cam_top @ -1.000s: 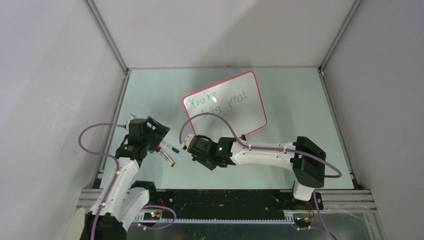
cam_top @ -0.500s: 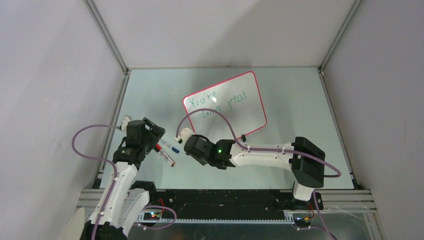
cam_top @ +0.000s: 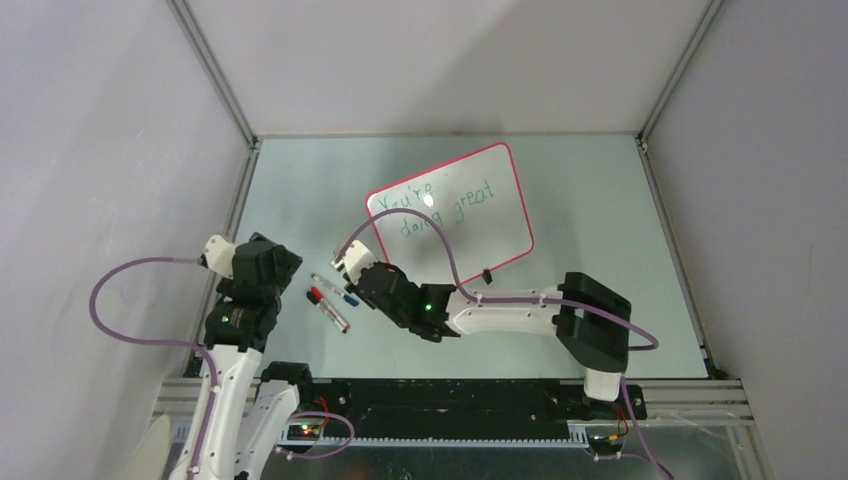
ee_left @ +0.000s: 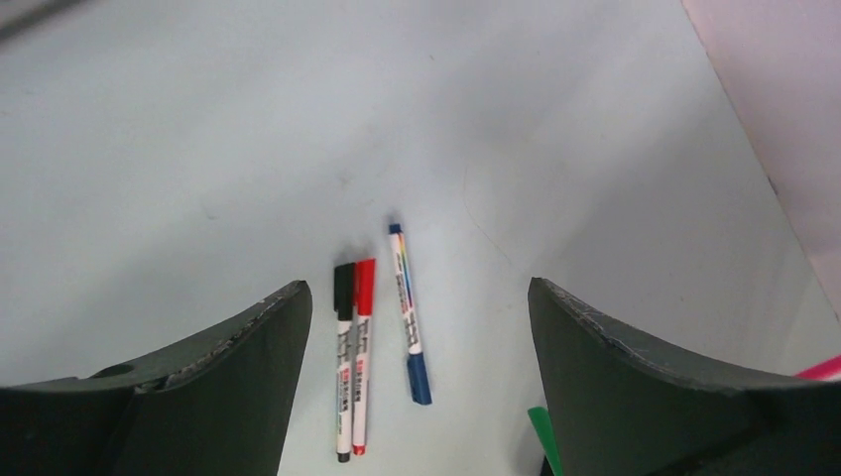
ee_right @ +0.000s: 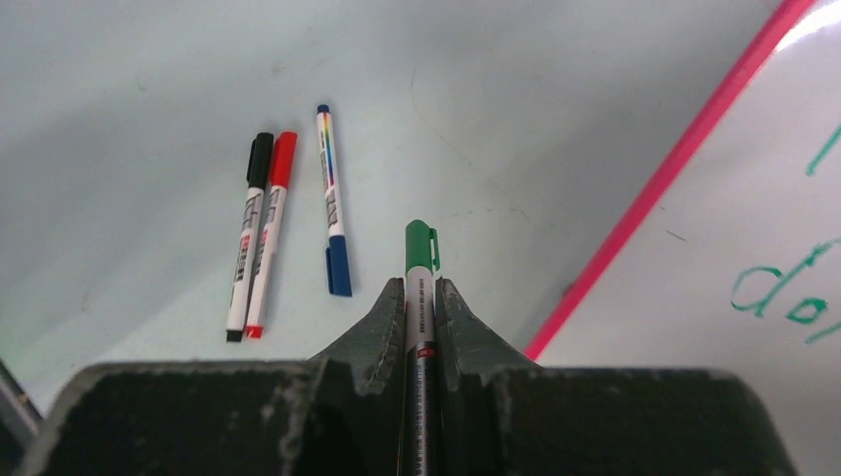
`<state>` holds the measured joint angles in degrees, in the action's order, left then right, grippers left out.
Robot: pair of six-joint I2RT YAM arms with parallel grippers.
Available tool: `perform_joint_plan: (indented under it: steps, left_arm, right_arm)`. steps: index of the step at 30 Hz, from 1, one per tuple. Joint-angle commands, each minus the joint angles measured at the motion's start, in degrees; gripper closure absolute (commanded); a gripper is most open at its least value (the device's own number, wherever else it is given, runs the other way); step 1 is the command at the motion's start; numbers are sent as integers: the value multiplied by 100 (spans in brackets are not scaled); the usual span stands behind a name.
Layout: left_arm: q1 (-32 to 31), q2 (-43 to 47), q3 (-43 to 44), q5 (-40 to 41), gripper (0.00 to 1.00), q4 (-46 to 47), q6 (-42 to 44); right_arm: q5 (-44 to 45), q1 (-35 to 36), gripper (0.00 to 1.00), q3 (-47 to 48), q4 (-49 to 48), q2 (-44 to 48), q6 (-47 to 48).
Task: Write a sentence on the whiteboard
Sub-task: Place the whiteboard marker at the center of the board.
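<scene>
Board status: the whiteboard (cam_top: 450, 215) sits on the table (cam_top: 600, 180) past the middle, turned so its edges run diagonally, beyond both wrists. Two lines of green handwriting in its upper left part read "You're doing great" (a glare spot sits on the first line); the rest of the board is blank. Judged: the sentence looks complete. The right gripper (ee_right: 420, 297) is clamped on a green marker (ee_right: 420, 248), cap on, pointing left and slightly forward, just off the board's near-left pink rim. The left gripper (ee_left: 419, 297) has its fingers spread wide with nothing between them. A black marker (ee_left: 343, 367) and a red marker (ee_left: 361, 367) lie side by side, apparently touching, and a blue marker (ee_left: 409, 317) lies just beside them, all capped, on bare table between the two grippers. Remaining, as I judge it: lay the green marker with the others; no more writing needed. Surface: pale grey-green, matte, faint scuffs. Room: plain pale walls on three sides, aluminium frame posts at the far corners.
</scene>
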<state>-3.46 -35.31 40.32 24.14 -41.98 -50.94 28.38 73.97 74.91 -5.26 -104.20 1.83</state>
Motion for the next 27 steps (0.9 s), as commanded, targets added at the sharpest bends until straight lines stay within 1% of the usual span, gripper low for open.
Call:
perform_joint_plan:
  steps: [1,3,5,6,7,8,9,10,11,12,13,15,17,19,21,22,25,26,27]
  left_arm:
    - [39,130,411,1084,15,-537,77]
    - [43,156,476,1245,14,-599,136]
    - [47,150,534,1407,15,-662,175]
    - [41,141,545,1430,15,-676,208]
    - [42,136,560,1465,15,-692,216]
    - [40,131,563,1477,14,-695,225]
    - [41,130,567,1485,14,-708,225]
    - [40,121,562,1482,14,-709,225]
    - [41,114,558,1471,14,-708,225]
    - [40,113,553,1471,14,-718,225]
    - [39,108,553,1458,14,-721,220]
    - [40,93,552,1431,14,-713,223]
    - [43,84,544,1354,13,-679,293]
    - [39,101,493,1054,11,-493,553]
    - [32,183,375,573,8,-171,909]
    - [31,231,239,229,7,100,1020]
    - [31,627,-143,-403,1,879,1476]
    - [30,721,-381,-630,1,1027,1505]
    - [32,917,-519,-700,1,1304,1443]
  right_arm:
    - [146,-98,100,51,-1057,-350,340]
    - [21,-169,100,187,-1082,-515,303]
    - [-142,-244,96,414,-906,-780,165]
    - [-233,-270,89,580,-751,-844,114]
    - [-292,-331,86,649,-679,-967,17]
    - [-431,-362,79,786,-540,-1026,-30]
    - [-501,-422,75,848,-473,-1129,-116]
    - [-619,-451,69,970,-319,-1173,-136]
    - [-669,-489,65,1015,-257,-1212,-272]
    - [-747,-493,57,1064,-156,-1214,-311]
    - [-760,-503,52,1071,-88,-1185,-386]
    - [-841,-506,37,1073,-1,-1064,-452]
    - [-922,-518,33,1055,122,-886,-503]
    - [-1012,-544,31,952,235,-618,-566]
    - [-1106,-568,31,724,249,-208,-613]
    - [-1128,-586,30,633,247,137,-633]
    - [-1136,-659,30,128,407,856,-663]
    - [-1117,-729,30,5,453,1248,-694]
    - [-1083,-839,30,-284,584,1449,-715]
